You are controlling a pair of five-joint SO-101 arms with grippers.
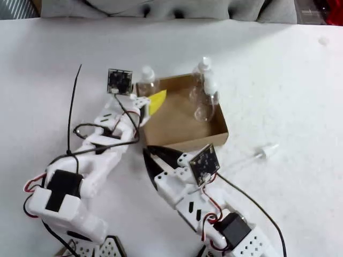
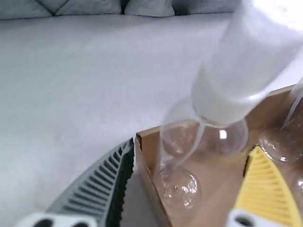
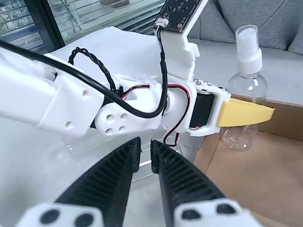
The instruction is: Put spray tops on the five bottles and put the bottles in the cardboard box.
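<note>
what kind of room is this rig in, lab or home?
Probably a living room or lounge rather than a lab: grey tufted sofa cushions stand behind the white table, and the right wrist view shows slatted window blinds in the background.

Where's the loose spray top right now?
In the high view the spray top lies on its side on the table, right of the box, just off its near right corner.
</note>
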